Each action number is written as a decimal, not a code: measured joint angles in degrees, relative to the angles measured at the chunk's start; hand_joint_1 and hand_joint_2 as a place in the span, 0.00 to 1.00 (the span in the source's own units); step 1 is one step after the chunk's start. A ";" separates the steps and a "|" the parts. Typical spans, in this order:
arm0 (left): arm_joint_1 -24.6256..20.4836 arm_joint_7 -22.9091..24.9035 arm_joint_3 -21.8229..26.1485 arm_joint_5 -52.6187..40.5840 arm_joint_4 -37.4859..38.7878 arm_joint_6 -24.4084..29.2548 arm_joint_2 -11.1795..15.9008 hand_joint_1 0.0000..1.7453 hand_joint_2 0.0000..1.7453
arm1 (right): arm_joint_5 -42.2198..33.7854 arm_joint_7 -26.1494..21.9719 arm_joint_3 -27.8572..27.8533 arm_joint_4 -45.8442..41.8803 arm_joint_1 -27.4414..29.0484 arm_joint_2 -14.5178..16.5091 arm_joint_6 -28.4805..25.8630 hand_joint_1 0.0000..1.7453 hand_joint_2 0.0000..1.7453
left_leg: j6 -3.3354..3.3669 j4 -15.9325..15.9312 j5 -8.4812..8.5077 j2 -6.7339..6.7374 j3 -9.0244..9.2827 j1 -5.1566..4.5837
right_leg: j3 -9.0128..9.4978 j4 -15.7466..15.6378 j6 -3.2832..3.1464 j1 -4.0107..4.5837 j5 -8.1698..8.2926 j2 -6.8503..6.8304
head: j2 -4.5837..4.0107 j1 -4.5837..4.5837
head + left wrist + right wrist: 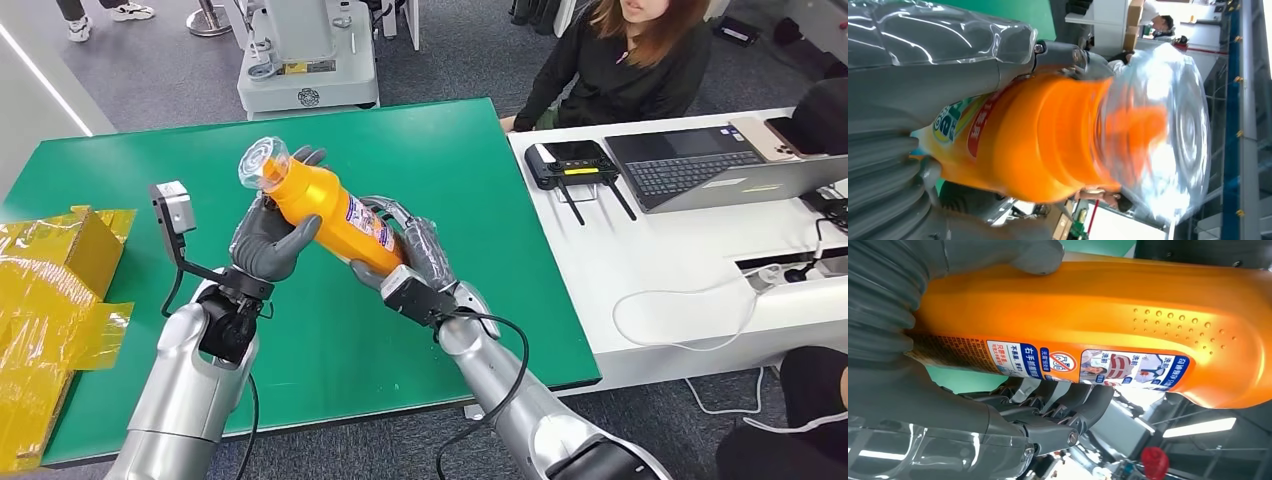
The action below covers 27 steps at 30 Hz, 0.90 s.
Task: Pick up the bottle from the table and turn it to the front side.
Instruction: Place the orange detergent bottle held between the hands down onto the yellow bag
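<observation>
Both robot hands, left (270,238) and right (415,250), grasp the orange bottle (325,212) tilted above the green desk (440,160), so I judge pickup done, turning unfinished.

The head view is bright and evenly lit, sharp across the green bench (420,150), with only soft shadows under the arms. In the left wrist view the bottle (1048,145) is blurred at its clear cap, white background glare behind. The right wrist view is sharp on the label, sheen along the orange plastic.
</observation>
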 joint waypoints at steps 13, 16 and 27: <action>0.04 0.12 0.01 3.50 0.00 -0.31 0.72 1.00 1.00 | 0.63 0.97 1.18 0.15 -0.57 0.54 0.05 1.00 1.00 | 0.00 0.00 0.00 0.00 0.00 0.00 | 0.00 0.00 0.00 0.00 0.00 -0.01 | 0.00 0.01; 0.09 0.10 0.01 3.98 0.00 -0.26 0.70 1.00 1.00 | 0.66 1.14 1.43 0.17 -0.61 0.55 -0.37 1.00 1.00 | 0.00 0.00 0.00 -0.01 0.00 0.00 | 0.00 0.00 0.00 0.00 0.00 -0.01 | 0.00 0.00; 1.08 -0.61 0.01 4.12 -1.32 0.95 0.80 1.00 1.00 | -0.23 1.13 2.11 0.08 -0.78 0.55 -0.31 0.34 1.00 | 0.00 0.00 0.00 -0.01 0.00 0.00 | 0.00 0.00 0.00 0.00 0.00 -0.01 | 0.00 0.00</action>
